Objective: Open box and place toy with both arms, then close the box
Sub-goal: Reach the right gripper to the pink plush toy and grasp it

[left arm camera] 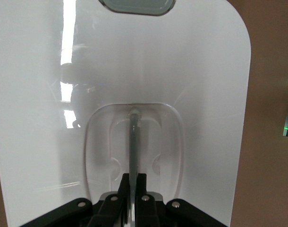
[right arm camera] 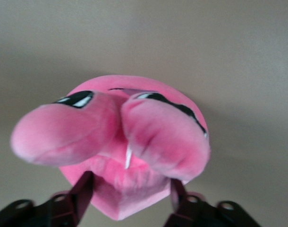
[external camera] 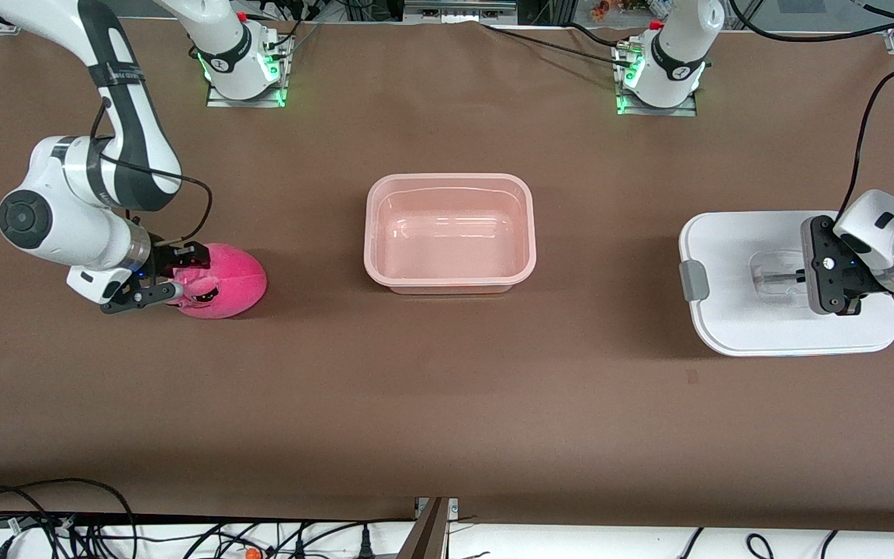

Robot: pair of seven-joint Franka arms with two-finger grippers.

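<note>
Two hands: R (external camera: 158, 278) on toy (external camera: 223, 283), L (external camera: 826, 273) on lid (external camera: 734, 326).

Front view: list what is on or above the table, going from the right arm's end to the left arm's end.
Toy, with the right tool closing around it → open box → lid, with the left tool shut on its handle.

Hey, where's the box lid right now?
The lid is up in the air at the left arm's end, apart from the open box, with the left gripper shut on its handle.
</note>
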